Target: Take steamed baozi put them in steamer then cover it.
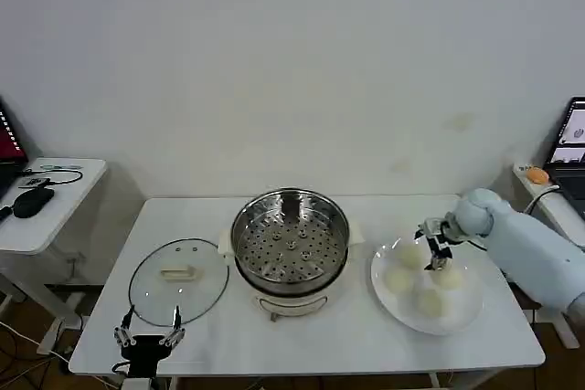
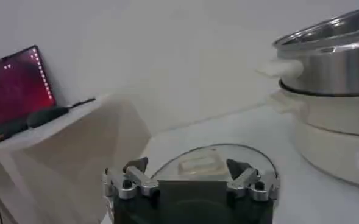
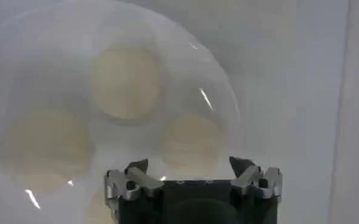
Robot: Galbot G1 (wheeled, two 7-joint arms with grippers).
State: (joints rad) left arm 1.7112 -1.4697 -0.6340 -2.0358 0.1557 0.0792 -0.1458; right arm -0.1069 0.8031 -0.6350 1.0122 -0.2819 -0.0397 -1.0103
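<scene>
Our right pincer [image 1: 435,251] hangs spread wide over the white plate [image 1: 463,311], with the steamed baozi [image 3: 125,81] directly beneath it. We judge them soft, light and easily dented, best taken gently across the round middle. The steamer [image 1: 291,237] stands well to its left on the counter [image 1: 356,337]. Our left pincer [image 1: 146,337], also spread, waits just beside the cover [image 1: 178,281], which looks like fragile, slippery glass; its bar handle is the hold. A small label on the steamer base is unreadable.

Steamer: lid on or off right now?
Off. The steamer is open, its perforated tray bare and holding no baozi; the cover lies flat on the table to its left.
</scene>
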